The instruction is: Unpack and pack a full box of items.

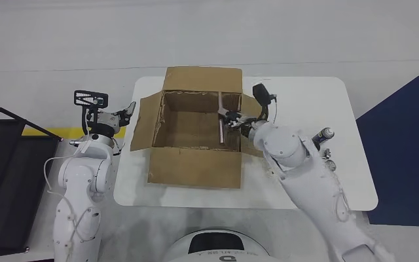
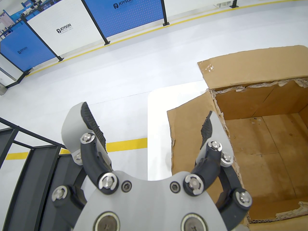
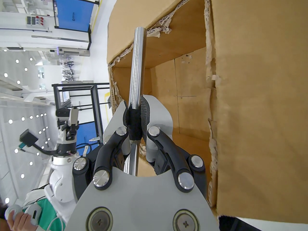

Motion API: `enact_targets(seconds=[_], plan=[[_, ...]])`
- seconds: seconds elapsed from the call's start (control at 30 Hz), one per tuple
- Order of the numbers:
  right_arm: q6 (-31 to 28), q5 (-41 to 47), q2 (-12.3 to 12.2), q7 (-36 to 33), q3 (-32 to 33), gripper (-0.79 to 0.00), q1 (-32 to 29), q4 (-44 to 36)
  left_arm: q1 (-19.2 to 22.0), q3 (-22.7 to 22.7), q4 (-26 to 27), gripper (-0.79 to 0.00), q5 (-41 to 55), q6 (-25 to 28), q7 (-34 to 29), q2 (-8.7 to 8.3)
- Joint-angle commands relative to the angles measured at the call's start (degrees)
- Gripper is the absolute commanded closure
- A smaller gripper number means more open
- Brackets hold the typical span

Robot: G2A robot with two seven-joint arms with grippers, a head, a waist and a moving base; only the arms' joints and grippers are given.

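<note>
An open cardboard box [image 1: 196, 168] stands mid-table with its flaps folded outward, and its brown floor shows. My right gripper [image 1: 230, 122] hovers over the box's right wall, shut on a shiny metal rod [image 1: 222, 118]. The right wrist view shows the rod [image 3: 137, 68] clamped between the pads of the right gripper [image 3: 136, 106], its free end reaching out over the box [image 3: 252, 73] opening. My left gripper [image 1: 127, 111] sits off the table's left edge beside the box's left flap. It is open with nothing held [image 2: 146, 111], the box [image 2: 252, 73] just beyond one finger.
The white table [image 1: 308, 98] carries a dark cylindrical item [image 1: 323, 136] near its right side, beside the right arm. A black rack [image 1: 13, 170] stands on the floor left of the left arm. Bare tabletop lies behind and right of the box.
</note>
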State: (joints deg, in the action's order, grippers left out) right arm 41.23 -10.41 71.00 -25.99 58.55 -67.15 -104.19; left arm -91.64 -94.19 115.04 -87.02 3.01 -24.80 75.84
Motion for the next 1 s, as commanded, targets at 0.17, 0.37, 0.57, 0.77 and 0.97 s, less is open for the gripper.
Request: enact_targets(seconds=[0.17,0.37,0.57,0.77,0.97], plan=[[4.51,-1.45,3.21,6.70,-10.33,0.000,6.90,8.02,0.00,0.00,0.00,-0.785,0.00,0.00,0.00,0.00],[6.64,-4.14,4.85,8.64,-14.95,0.000,9.36,13.33,0.00,0.00,0.00,-0.785,0.00,0.00,0.00,0.00],[6.51,-6.01,4.92,7.06,-14.70,-0.200,9.75,16.37,0.00,0.00,0.00,-0.785,0.00,0.00,0.00,0.00],[5.77,-8.78,3.62,4.20,-11.69,-0.311,7.23,12.95,0.00,0.00,0.00,-0.785,0.00,0.00,0.00,0.00],[2.44,-11.47,0.82,0.62,-3.43,-0.366,0.27,2.38,0.00,0.00,0.00,-0.785,0.00,0.00,0.00,0.00]])
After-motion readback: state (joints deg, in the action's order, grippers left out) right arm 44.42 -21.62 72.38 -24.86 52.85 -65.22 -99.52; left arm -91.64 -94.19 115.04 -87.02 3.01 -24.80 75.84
